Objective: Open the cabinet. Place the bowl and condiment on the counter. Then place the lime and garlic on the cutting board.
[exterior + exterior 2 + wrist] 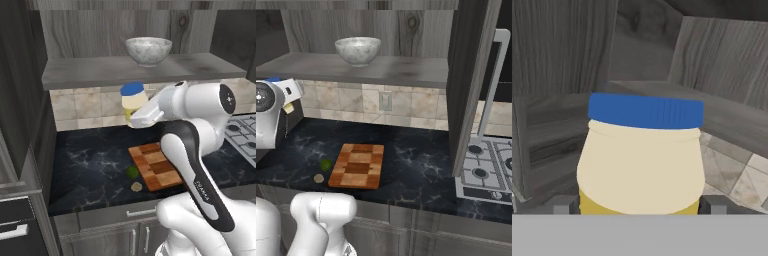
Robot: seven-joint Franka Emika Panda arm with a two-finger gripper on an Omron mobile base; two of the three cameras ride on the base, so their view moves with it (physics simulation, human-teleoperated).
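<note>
The condiment [643, 160] loses its base to the hand view's bottom edge at 6 o'clock; the arm hides its lower right in the left base view. The gripper's [640, 205] fingertips barely show.

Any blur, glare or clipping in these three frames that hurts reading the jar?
Hand view: the condiment looms close, soft-edged, its base cut off at the bottom; flat shading, no glare. Left base view: the arm covers the jar's lower right; the bowl is sharp. Right base view: even light, faint shadow under the cutting board.
</note>
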